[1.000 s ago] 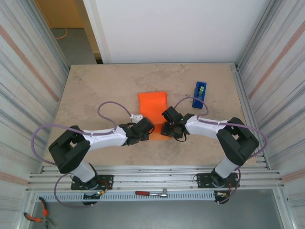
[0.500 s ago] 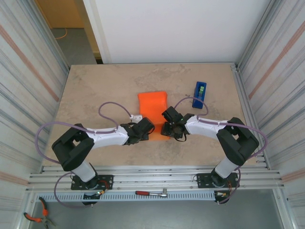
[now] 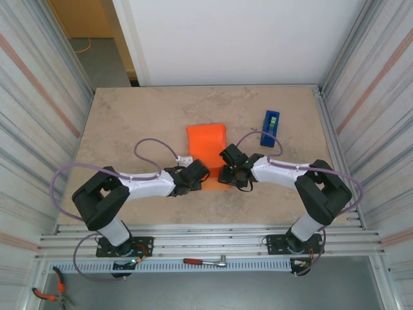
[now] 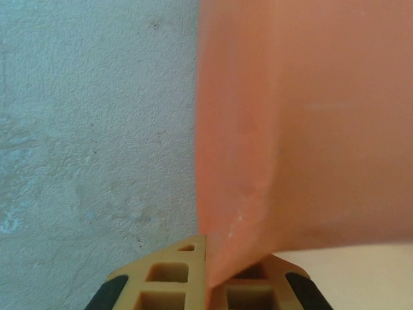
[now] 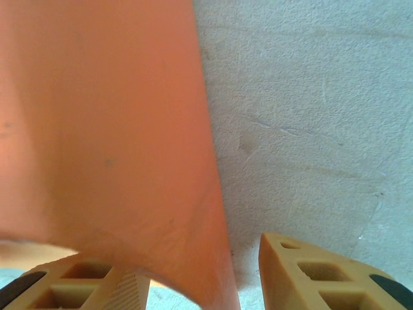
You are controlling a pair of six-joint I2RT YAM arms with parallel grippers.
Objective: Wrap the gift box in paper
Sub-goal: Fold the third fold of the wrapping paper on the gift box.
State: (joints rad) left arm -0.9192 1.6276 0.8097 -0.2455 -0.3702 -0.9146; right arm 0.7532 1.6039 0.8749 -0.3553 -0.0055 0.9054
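Note:
The orange paper (image 3: 206, 143) lies folded in the middle of the table, and its near edge is lifted between the two grippers. The gift box is hidden. My left gripper (image 3: 201, 175) is at the paper's near left corner. In the left wrist view the gripper (image 4: 208, 274) is shut on a corner of the paper (image 4: 303, 129). My right gripper (image 3: 224, 174) is at the near right corner. In the right wrist view the gripper (image 5: 193, 274) stands open, the paper's (image 5: 103, 129) edge hanging between its fingers, with a gap to the right finger (image 5: 303, 271).
A blue tape dispenser (image 3: 270, 128) lies at the back right of the marbled table (image 3: 129, 123). Corrugated walls close both sides. A ratchet (image 3: 203, 261) and pliers (image 3: 48, 294) lie below the front rail.
My left gripper's jaws have closed on the paper's corner. Both arms have stayed almost where they were, and the right gripper's opening is the same.

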